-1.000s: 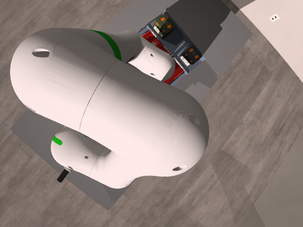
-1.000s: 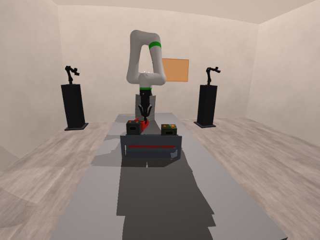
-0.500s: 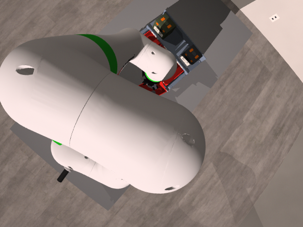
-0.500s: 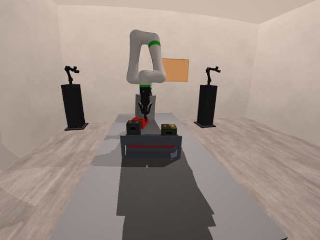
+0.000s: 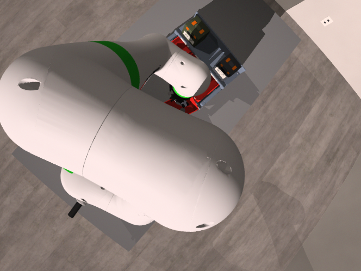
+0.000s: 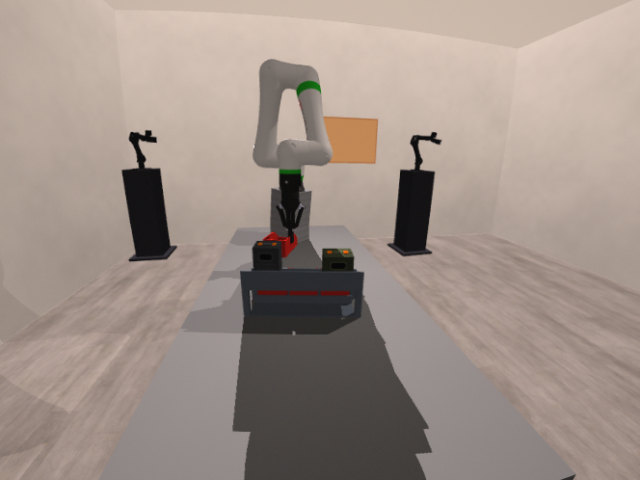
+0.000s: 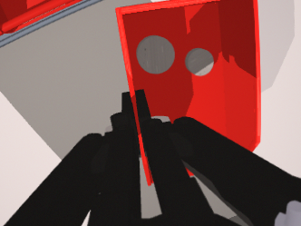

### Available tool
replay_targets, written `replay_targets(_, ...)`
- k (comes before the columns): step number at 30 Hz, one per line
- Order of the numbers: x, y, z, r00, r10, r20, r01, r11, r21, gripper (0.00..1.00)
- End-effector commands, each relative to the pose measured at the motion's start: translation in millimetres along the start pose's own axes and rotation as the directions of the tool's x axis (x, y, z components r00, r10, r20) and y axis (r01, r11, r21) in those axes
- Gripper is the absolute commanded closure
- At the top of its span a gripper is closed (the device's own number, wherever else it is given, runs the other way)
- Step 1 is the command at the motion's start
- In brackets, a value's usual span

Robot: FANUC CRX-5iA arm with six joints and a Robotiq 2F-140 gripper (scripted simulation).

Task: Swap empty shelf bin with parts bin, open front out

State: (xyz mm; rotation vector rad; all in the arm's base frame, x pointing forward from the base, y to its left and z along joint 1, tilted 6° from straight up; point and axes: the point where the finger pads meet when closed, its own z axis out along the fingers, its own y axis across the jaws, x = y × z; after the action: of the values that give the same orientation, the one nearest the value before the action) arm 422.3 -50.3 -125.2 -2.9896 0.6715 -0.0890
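A red open bin [image 5: 194, 105] [image 7: 227, 121] hangs tilted in front of the blue-grey shelf [image 5: 207, 46] [image 6: 302, 279] [image 7: 68, 14]. My gripper [image 6: 291, 235] [image 7: 135, 105] is shut on the bin's thin side wall, with one finger inside and one outside. Two round grey shapes show in the bin in the wrist view; they are holes through its wall, not parts. Other red bins [image 5: 176, 43] [image 6: 303, 293] [image 7: 36, 4] stand on the shelf under its top board. The arm hides much of the shelf front, so the gap and the second loose bin cannot be made out.
A dark green box [image 5: 195, 35] [image 6: 337, 259] and a black box [image 5: 230, 66] [image 6: 266, 255] stand on the shelf's top board, one toward each end. The arm covers much of the grey table [image 5: 280, 35] [image 6: 454, 421] in the top view.
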Motion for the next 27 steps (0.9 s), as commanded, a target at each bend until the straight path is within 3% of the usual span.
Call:
replay_targets(1,1,0,0,1.000,-0.001,-0.001,0.001,1.000,0.000,0.90)
replay_targets(16,-11,17,-1,0.977,-0.211,-0.001,0.211,0.977,0.000,0.90)
replay_targets(27,-11,18,-1,0.975,-0.224,-0.001,0.224,0.975,0.000,0.90)
